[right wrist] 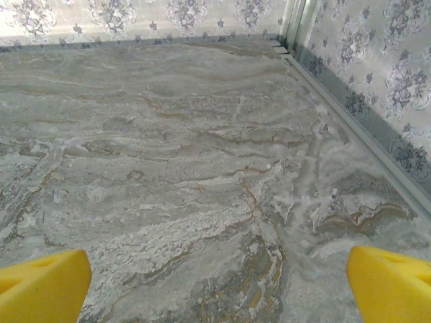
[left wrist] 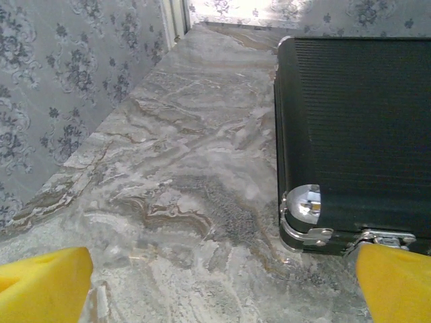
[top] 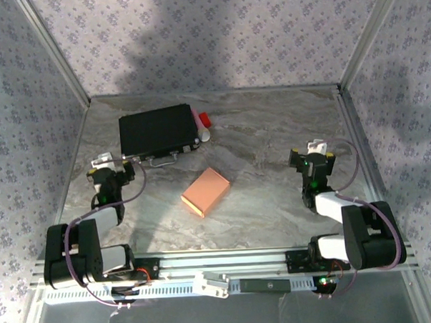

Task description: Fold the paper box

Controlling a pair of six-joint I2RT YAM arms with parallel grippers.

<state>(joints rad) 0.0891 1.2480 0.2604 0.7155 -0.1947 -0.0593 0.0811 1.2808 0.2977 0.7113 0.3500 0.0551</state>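
Note:
The paper box [top: 205,192] lies in the middle of the marble table as a small closed salmon-orange rectangular box, turned at an angle. My left gripper [top: 101,164] rests at the left side of the table, apart from the box; in the left wrist view my left gripper [left wrist: 222,286] is open, its yellow fingertips [left wrist: 44,282] wide apart over bare marble. My right gripper [top: 316,148] sits at the right side, well away from the box. Seen from the right wrist, my right gripper [right wrist: 219,286] is open too, with nothing between the yellow fingertips [right wrist: 390,286].
A black flat case [top: 157,130] lies at the back left, its chrome corner [left wrist: 301,208] close to my left gripper. A small red and white object [top: 203,125] sits by the case's right edge. Patterned walls enclose the table on three sides.

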